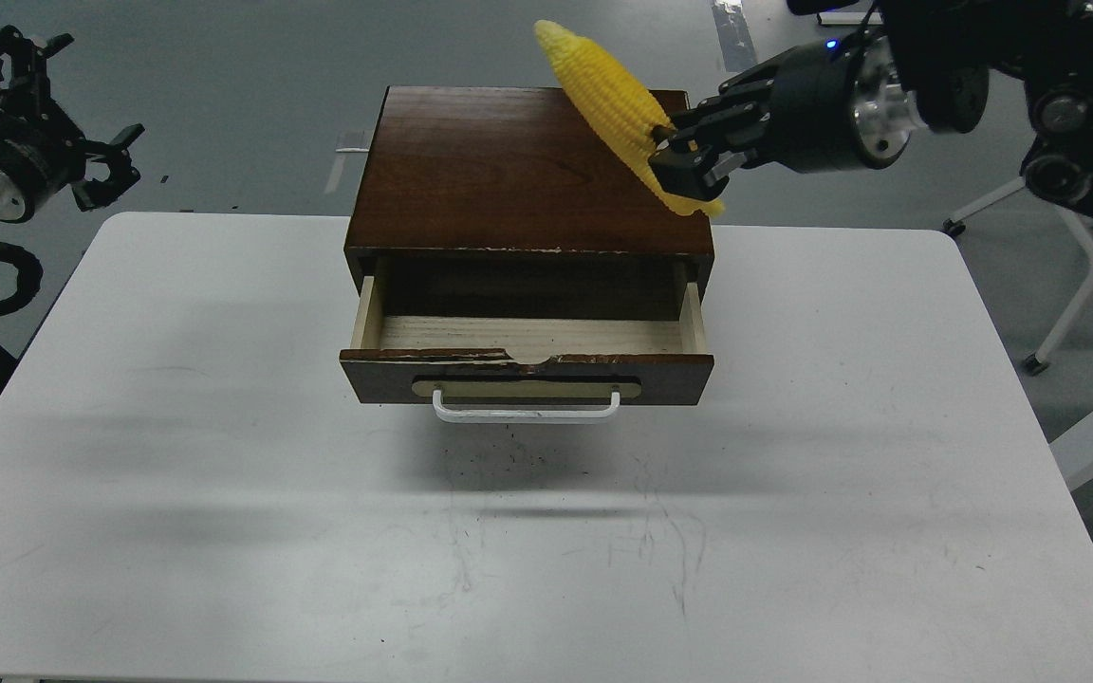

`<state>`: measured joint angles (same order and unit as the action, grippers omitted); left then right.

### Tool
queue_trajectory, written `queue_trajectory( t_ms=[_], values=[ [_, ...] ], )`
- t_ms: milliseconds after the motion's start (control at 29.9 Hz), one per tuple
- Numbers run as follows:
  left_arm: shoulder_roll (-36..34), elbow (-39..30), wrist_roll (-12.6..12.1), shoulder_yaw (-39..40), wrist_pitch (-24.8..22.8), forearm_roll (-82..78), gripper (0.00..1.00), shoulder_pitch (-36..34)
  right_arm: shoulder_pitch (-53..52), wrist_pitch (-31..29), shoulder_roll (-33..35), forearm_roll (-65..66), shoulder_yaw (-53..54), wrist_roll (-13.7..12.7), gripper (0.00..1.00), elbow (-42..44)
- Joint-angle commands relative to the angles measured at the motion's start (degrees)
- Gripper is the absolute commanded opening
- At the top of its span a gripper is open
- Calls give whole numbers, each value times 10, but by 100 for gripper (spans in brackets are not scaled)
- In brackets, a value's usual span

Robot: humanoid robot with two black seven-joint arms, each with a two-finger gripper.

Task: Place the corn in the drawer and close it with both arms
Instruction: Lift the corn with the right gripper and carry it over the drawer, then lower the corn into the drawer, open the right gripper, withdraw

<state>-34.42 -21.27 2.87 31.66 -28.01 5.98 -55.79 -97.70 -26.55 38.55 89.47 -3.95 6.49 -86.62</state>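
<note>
The yellow corn [608,100] hangs tilted in the air over the right part of the dark wood cabinet's top [509,171]. My right gripper [675,156] is shut on the corn near its lower end. The drawer [527,365] stands pulled open below, with its pale wood inside bare and its white bar handle [526,410] facing me. My left gripper [101,171] is at the far left, off the table's edge, well away from the cabinet; its fingers look spread and hold nothing.
The cabinet stands at the back middle of the white table [224,531]. White chair legs [1068,285] stand on the grey floor beyond the table's right edge.
</note>
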Motion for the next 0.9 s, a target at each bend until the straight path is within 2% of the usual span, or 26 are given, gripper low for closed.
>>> queue_trajectory(
  t_ms=[0, 201, 401, 435, 502, 568, 769, 802, 869],
  values=[
    [-6, 0, 0, 0, 0, 2, 96, 1, 6, 0, -43, 94, -8, 14, 3, -15],
    [-17, 0, 1, 0, 0, 5, 96, 1, 8, 0, -88, 226, -65, 16, 3, -31],
    [-20, 1, 1, 1, 0, 5, 96, 2, 18, 1, -102, 273, -80, 16, 5, -28],
    [-20, 0, 1, 1, 0, 5, 96, 2, 19, 1, -102, 273, -80, 16, 7, -28],
    [-18, 1, 2, 1, 0, 5, 96, 3, 23, 1, -113, 273, -81, 16, 17, -27],
    [-17, 0, 4, 1, 0, 5, 96, 4, 26, 1, -117, 273, -83, 16, 18, -25],
    [-20, 1, 4, 1, 0, 5, 96, 3, 38, 2, -124, 273, -81, 16, 34, -21],
    [-20, 1, 4, 1, 0, 5, 96, 3, 38, 2, -124, 273, -81, 16, 34, -21],
    [-19, 1, 4, 1, 0, 5, 96, 3, 38, 2, -127, 273, -81, 16, 43, -20]
  ],
)
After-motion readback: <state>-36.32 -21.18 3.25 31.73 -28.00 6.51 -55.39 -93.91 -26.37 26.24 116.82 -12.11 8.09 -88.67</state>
